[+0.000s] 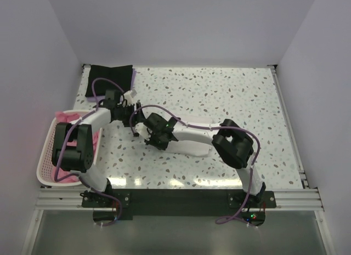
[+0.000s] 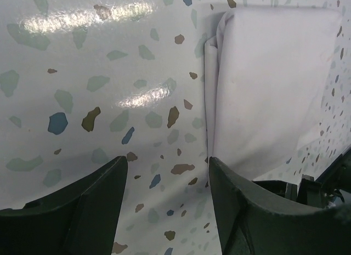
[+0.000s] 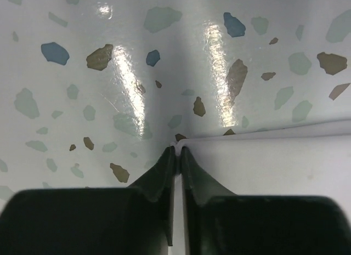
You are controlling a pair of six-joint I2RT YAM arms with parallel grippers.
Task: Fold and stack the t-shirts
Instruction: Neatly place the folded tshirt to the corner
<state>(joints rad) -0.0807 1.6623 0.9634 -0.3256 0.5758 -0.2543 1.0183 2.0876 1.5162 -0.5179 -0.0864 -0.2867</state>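
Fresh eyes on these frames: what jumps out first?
Both arms meet mid-table: the right tool is pinched nearly shut on the corner of a folded white cotton t-shirt, while the left tool hangs open over the speckled table beside it. Next come a folded black t-shirt in the far-left corner and a pale pink plastic lattice basket at the left edge, holding pink cloth.

The whole desk (image 1: 230,96) is taken in from a fixed camera set high behind its near edge, tilted downward, at a distance. The left wrist view is taken close over the desk, past the left tool (image 2: 167,162). The right wrist view is set closer still, behind the right tool (image 3: 178,149). The white t-shirt (image 2: 269,85) is shared by both wrist views.
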